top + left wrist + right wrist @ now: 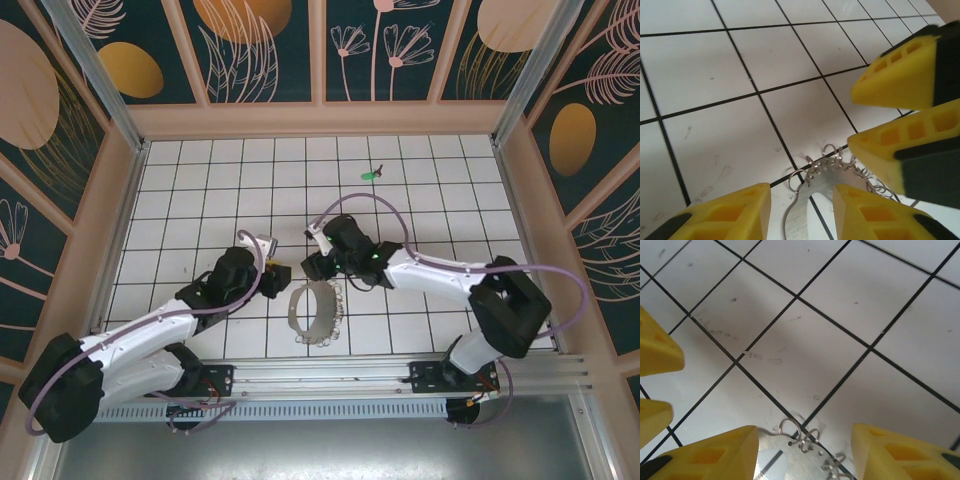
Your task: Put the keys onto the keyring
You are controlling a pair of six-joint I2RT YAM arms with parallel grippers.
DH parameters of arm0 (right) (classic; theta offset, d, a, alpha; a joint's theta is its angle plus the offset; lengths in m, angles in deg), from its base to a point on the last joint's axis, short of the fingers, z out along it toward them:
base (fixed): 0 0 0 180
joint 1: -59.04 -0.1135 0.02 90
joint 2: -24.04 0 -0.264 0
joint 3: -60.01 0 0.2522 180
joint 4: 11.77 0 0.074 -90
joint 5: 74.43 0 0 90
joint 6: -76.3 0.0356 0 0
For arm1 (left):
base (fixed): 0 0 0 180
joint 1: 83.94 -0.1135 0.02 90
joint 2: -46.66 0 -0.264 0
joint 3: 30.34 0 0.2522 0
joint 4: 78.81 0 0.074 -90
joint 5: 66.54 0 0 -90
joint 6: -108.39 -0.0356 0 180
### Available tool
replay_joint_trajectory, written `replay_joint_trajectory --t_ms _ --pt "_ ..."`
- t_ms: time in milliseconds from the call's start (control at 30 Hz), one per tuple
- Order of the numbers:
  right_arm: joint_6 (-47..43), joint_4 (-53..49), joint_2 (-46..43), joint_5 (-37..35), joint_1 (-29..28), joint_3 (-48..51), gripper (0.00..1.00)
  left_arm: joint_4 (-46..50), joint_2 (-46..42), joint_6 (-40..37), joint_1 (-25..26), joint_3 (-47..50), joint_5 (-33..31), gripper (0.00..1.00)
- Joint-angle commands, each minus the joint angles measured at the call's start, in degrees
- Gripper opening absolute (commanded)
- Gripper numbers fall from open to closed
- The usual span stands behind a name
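The keyring [297, 312] is a thin curved metal strip with small wire rings along its edge, lying on the white tiled floor [200, 200] near the front middle. My left gripper [278, 280] hovers just above its far left end, open; in the left wrist view the keyring [812, 192] lies between my yellow fingers [720, 215]. My right gripper [312, 266] is open just beyond the keyring's far end, and the keyring [790, 452] shows low between its fingers [905, 452]. The tiny green key [370, 174] lies far back, apart from both grippers.
The two grippers are close together; the right arm's yellow fingers [905, 75] crowd the left wrist view at the right. Wooden walls [320, 120] ring the tiled floor. A metal rail [400, 375] runs along the front by the arm bases.
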State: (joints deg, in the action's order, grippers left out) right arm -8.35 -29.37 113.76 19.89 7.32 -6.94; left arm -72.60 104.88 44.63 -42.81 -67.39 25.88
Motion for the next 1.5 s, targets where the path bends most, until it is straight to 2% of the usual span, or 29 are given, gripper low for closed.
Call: replay_joint_trajectory --t_ms 0,200,400,633,1033,1267,1467 --pt "2.5 -6.7 4.6 -1.4 -0.9 -5.1 0.5 -4.9 -3.0 3.1 -0.5 2.0 -4.1 0.37" --pt "4.8 -14.3 12.2 -2.3 -1.5 -13.2 0.47 -5.6 -7.4 2.9 -0.6 5.8 -8.3 0.36" --pt "7.5 -20.7 16.6 -4.1 -2.1 -18.5 0.41 -8.0 -9.6 2.4 -0.6 8.8 -9.5 0.36" --pt "10.0 -25.3 18.9 -6.8 -3.4 -20.7 0.39 -11.0 -9.4 1.5 -0.6 10.6 -8.9 0.36" --pt "11.9 -26.7 20.9 -8.5 -3.9 -21.4 0.34 -12.7 -9.4 0.0 -0.6 11.0 -7.1 0.36" --pt "12.4 -26.6 20.9 -8.8 -4.0 -20.6 0.25 -12.8 -9.7 -0.3 -0.6 10.8 -6.7 0.35" --pt "12.1 -25.8 21.0 -8.8 -3.7 -19.8 0.22 -11.7 -10.4 -0.6 -0.6 10.0 -6.8 0.35"
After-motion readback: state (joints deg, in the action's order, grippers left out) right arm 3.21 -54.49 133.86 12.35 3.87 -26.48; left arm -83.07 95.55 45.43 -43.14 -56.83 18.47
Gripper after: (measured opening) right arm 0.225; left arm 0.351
